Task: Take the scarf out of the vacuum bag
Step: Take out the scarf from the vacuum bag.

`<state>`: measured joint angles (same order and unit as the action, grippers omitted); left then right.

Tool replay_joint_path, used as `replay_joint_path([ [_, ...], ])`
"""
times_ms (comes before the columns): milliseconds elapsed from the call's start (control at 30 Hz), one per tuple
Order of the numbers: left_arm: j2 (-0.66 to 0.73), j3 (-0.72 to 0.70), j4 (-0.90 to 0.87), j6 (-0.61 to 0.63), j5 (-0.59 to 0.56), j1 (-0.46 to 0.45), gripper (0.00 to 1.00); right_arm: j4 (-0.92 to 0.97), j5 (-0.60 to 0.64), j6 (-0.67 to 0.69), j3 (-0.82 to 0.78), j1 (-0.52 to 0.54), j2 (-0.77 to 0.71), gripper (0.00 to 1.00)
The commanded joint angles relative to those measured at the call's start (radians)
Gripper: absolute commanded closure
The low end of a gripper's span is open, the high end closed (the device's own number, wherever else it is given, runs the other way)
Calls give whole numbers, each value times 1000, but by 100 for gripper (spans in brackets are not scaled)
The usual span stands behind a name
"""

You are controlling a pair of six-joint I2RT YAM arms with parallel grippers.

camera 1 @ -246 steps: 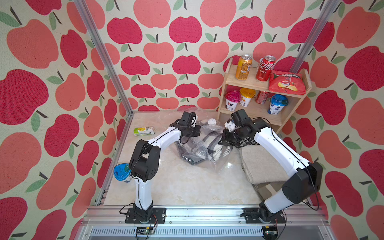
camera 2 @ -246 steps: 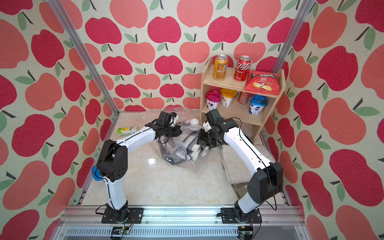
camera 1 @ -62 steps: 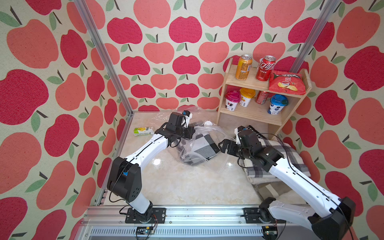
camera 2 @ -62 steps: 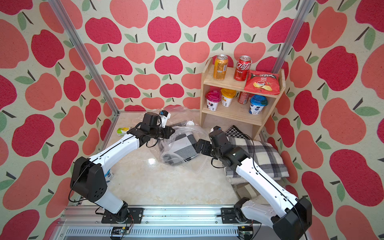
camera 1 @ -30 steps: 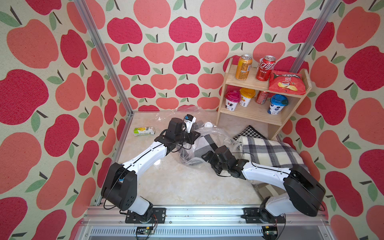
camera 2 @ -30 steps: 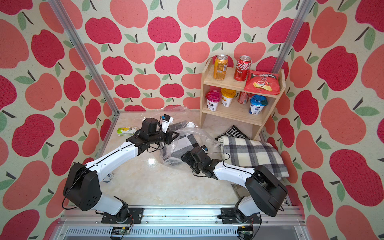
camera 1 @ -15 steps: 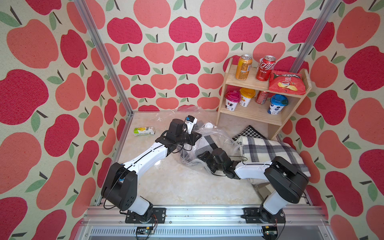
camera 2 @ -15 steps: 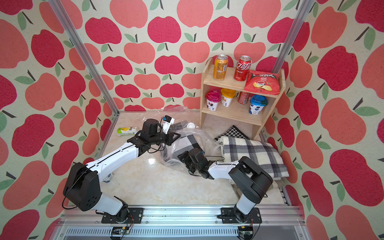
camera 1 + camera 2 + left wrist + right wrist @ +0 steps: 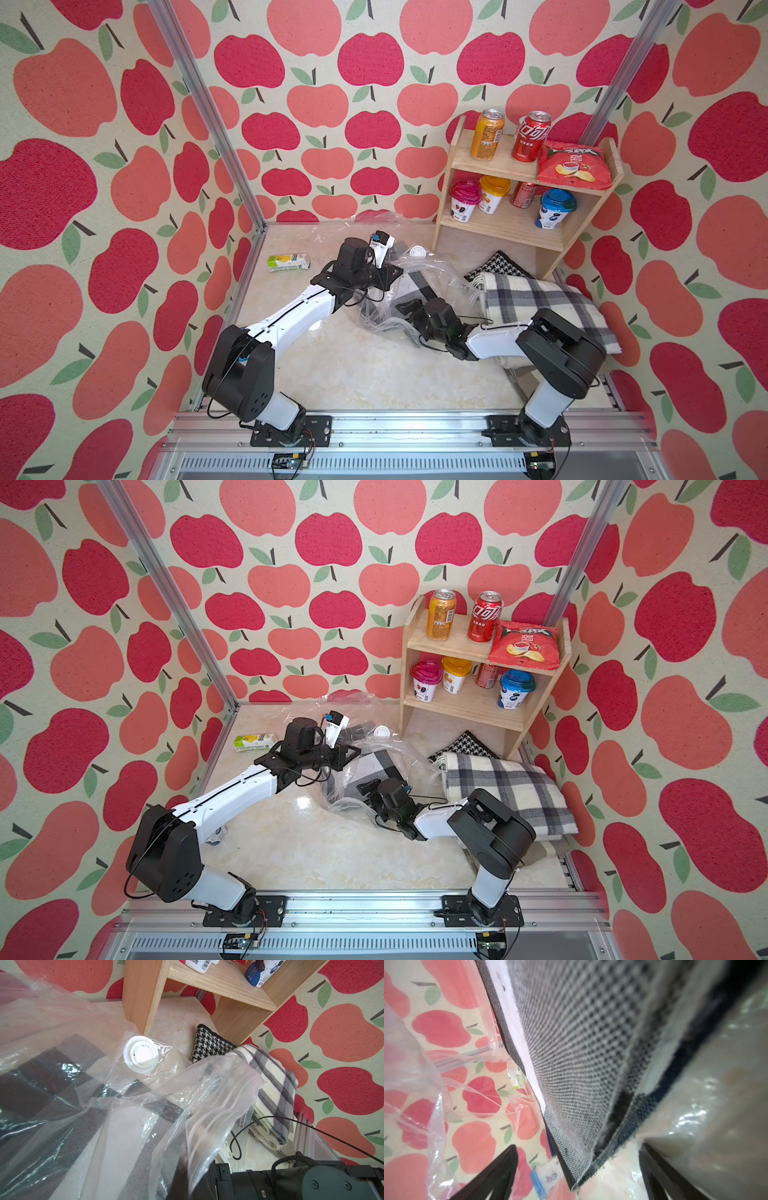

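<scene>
Between the wide-apart fingers (image 9: 492,1174) of my right gripper (image 9: 577,1176) sits a corner of the grey checked scarf (image 9: 581,1064), lying inside the vacuum bag (image 9: 451,272). My left gripper (image 9: 390,275) is closed, pinching the bag's film at its raised open mouth. Beyond it, a red can (image 9: 530,137) carries white Chinese lettering.

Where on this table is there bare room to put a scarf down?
Bare marble table lies between the vacuum bag and the front rail. A smaller patch lies beside the juice carton. The shelf corner, with the plaid scarf, is crowded.
</scene>
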<state>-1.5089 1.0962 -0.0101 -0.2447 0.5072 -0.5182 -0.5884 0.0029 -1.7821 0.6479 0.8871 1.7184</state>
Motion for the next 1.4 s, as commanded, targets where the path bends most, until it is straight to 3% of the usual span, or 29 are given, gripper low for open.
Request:
replay_joint_path([
  [0, 23, -1, 2, -4, 22, -3, 100, 60, 84, -46, 17, -14, 36, 6],
  [267, 28, -2, -9, -3, 21, -4, 100, 202, 202, -53, 63, -16, 43, 7],
  [600, 34, 0, -25, -3, 9, -3, 100, 167, 67, 57, 184, -79, 180, 12],
  [733, 36, -9, -41, 0, 0, 12, 100, 165, -2, 114, 234, -102, 230, 27],
  [1033, 39, -7, -116, -26, -76, 54, 100, 147, -155, 223, 346, -141, 307, 84],
  [1133, 37, -1, -141, -42, -92, 74, 100, 182, -198, 254, 397, -151, 323, 98],
  [1367, 57, -2, -180, -57, -131, 98, 100, 322, -264, 359, 540, -170, 339, 100],
])
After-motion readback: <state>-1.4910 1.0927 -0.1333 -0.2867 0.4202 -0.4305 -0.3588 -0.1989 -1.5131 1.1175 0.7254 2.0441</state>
